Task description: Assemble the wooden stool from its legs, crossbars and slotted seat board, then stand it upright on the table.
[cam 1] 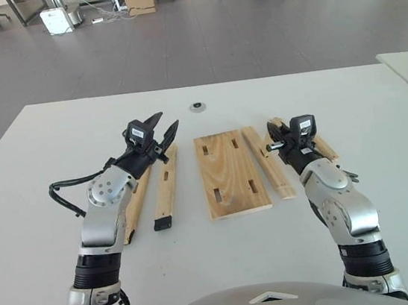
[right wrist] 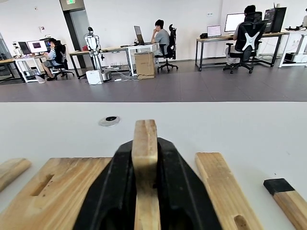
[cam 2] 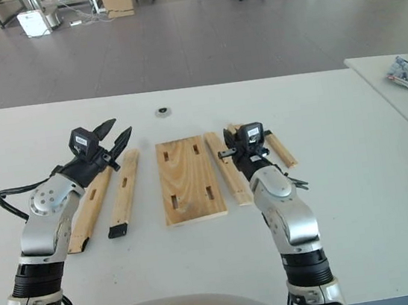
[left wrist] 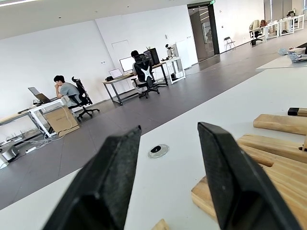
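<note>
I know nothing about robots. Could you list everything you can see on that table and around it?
Seat board: one, pale wood with four slots, flat at the table's middle.
Left sticks: two, pale wood, both black-tipped, left of the board.
Held stick: one, pale wood, right of the board.
Loose right sticks: two, pale wood, one black-tipped, right of the held one.
Round insert: one, dark, in the tabletop beyond the board.
Table: one, white.
Desks and office chairs: several, in the room behind.
Left pincer: one, black, open, over the left sticks' far ends.
Right pincer: one, black, shut on the held stick.
</note>
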`<state>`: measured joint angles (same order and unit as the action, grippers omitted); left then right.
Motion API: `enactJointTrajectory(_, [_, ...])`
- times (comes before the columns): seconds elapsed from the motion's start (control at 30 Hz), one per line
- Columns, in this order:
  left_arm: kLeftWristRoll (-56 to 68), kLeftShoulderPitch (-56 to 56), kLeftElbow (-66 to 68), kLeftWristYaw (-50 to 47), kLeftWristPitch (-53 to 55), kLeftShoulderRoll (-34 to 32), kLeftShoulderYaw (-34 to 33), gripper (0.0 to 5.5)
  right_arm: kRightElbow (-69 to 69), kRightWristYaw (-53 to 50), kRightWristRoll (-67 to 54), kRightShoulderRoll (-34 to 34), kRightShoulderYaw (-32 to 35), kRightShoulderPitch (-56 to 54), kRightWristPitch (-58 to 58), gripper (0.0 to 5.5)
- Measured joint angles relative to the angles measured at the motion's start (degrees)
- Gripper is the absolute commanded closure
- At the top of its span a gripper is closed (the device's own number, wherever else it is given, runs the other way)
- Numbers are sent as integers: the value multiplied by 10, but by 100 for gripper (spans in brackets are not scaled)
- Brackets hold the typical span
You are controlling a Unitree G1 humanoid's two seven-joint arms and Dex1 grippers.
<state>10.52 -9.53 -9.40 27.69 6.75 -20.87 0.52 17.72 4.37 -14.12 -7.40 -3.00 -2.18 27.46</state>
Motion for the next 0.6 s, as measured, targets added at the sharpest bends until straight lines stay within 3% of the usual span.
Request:
enactJointTrajectory(0.43, [0, 0, 0, -9, 0, 3, 0, 333, -5, -33, 48, 11, -15, -19, 21, 508])
enactJointTrajectory(0.6, [1, 0, 0, -11, -1, 6, -5, 333, -64, -31, 60, -16, 14, -7, 62, 383])
